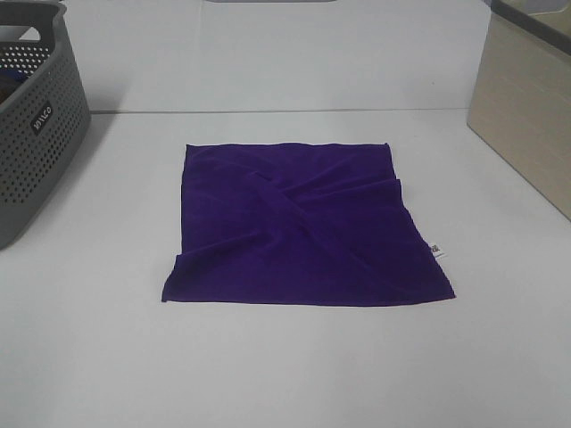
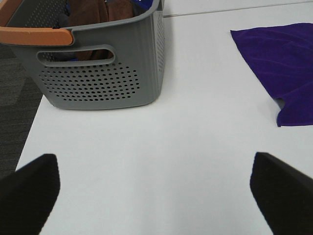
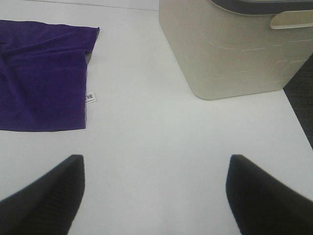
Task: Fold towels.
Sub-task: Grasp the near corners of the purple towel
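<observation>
A deep purple towel [image 1: 299, 223] lies spread flat and a little wrinkled in the middle of the white table, with a small white tag [image 1: 436, 250] at its right edge. Neither arm shows in the high view. In the left wrist view the left gripper [image 2: 156, 193] is open over bare table, with the towel's corner [image 2: 283, 63] off to one side. In the right wrist view the right gripper [image 3: 156, 193] is open over bare table, with the towel [image 3: 41, 73] and its tag [image 3: 91, 97] off to one side. Both grippers are empty.
A grey perforated basket [image 1: 36, 125] stands at the table's left; the left wrist view shows cloths inside it [image 2: 98, 10]. A beige bin [image 1: 526, 116] stands at the right and also shows in the right wrist view [image 3: 230, 49]. A white wall runs behind the table.
</observation>
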